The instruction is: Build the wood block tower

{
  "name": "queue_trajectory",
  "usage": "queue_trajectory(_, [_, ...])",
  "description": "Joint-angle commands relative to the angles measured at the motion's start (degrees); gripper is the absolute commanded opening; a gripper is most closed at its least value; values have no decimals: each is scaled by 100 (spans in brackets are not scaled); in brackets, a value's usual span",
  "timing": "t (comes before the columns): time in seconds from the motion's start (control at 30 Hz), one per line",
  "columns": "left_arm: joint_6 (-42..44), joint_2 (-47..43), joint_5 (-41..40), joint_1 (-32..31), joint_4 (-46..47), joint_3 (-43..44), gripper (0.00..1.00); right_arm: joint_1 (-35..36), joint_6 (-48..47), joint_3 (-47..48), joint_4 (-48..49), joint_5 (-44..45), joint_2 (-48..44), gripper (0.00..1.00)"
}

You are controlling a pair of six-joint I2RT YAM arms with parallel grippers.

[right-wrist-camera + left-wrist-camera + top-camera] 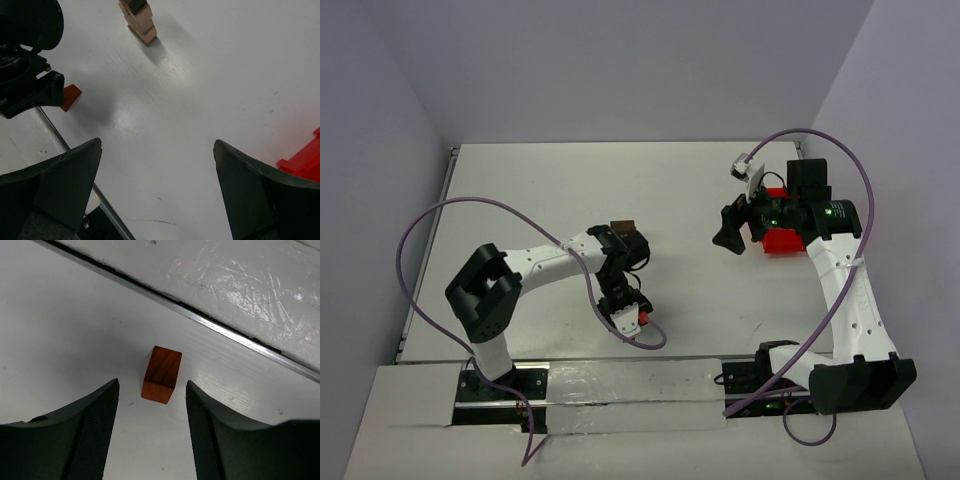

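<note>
Where the view ends, the tower [141, 25] is cut off.

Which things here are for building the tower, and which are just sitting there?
For the job:
- the reddish-brown block, lying on the table between the left gripper's open fingers, not touched
- the started tower of small blocks

Just lying about:
- the red bin beside the right gripper, which is open and holds nothing
- the purple cables
</note>
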Motion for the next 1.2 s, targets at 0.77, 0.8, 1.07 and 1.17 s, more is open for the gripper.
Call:
queue_trajectory(0.77, [-357, 395, -176, -28, 1246, -645, 42, -41, -143, 146, -75, -137, 243, 100])
queue_trajectory(0.8, [-424, 372, -184, -28, 1254, -641, 38, -41, -145, 146, -74, -143, 245, 100])
queue_trajectory(1.07, [-1970, -315, 33, 178, 994, -84, 2, -39, -59, 216, 46, -243, 296, 100])
queue_trajectory(1.17, [-3043, -540, 222, 346, 613, 615, 0, -33, 14, 250, 143, -247, 362, 100])
